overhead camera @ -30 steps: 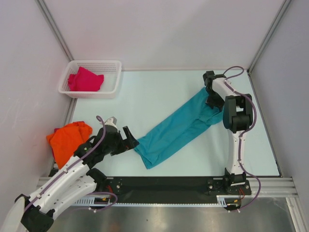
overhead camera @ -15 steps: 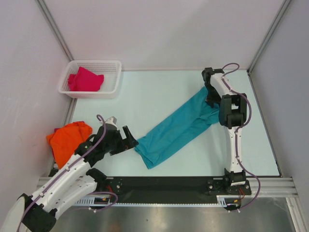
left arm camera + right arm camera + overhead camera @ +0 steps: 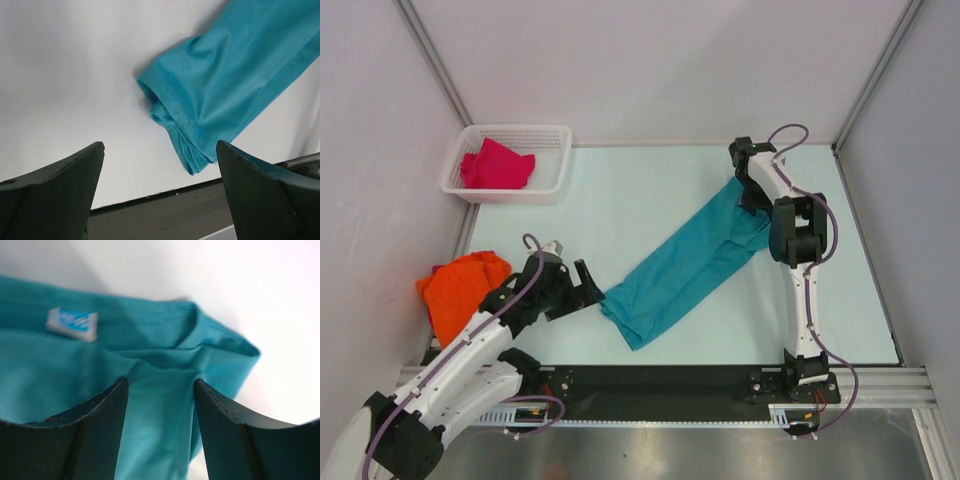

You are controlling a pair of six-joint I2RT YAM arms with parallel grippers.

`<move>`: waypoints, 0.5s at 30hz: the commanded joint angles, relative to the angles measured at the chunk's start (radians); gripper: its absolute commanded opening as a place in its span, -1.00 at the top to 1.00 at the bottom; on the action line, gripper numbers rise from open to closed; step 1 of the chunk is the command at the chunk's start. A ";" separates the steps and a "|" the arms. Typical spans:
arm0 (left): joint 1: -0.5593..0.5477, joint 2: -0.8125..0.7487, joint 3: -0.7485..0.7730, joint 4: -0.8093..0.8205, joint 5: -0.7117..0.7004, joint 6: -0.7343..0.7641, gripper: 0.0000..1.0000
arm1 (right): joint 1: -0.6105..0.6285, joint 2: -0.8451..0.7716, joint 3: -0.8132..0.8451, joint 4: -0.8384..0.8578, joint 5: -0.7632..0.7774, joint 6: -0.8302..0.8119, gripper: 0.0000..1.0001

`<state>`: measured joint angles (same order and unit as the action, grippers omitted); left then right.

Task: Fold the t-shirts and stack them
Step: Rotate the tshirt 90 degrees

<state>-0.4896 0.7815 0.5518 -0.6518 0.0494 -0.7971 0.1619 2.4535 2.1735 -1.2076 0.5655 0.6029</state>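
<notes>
Pale table (image 3: 620, 200), from above: teal-blue t-shirt (image 3: 685, 265) lies as a limp band from 7 o'clock by the left gripper (image 3: 588, 285) to 1 o'clock under the right gripper (image 3: 748, 197). Orange t-shirt (image 3: 460, 290) is heaped at 8, the magenta-red t-shirt (image 3: 498, 165) sits in the white basket (image 3: 555, 135) at 10, and there is bare room at 12.

Left wrist: fingers wide apart, empty. The bunched hem ahead looks soft and light, so take a corner.

Right wrist: fingers apart astride a collar fold near the label (image 3: 72, 322). Whether it is pinched, cannot tell.
</notes>
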 commanded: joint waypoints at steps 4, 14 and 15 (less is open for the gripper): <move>0.028 0.024 0.022 0.055 0.043 0.048 -0.99 | 0.125 -0.235 -0.055 0.241 0.086 0.003 -0.24; 0.074 -0.017 -0.009 0.057 0.072 0.062 -0.99 | 0.149 -0.114 0.112 0.143 0.051 0.011 -0.27; 0.082 -0.022 -0.012 0.055 0.075 0.064 -0.99 | 0.151 -0.108 0.105 0.144 0.053 0.012 -0.27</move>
<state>-0.4339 0.7860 0.5518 -0.6140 0.0967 -0.7593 0.3153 2.2963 2.2623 -1.0344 0.5976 0.5995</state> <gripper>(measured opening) 0.996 0.633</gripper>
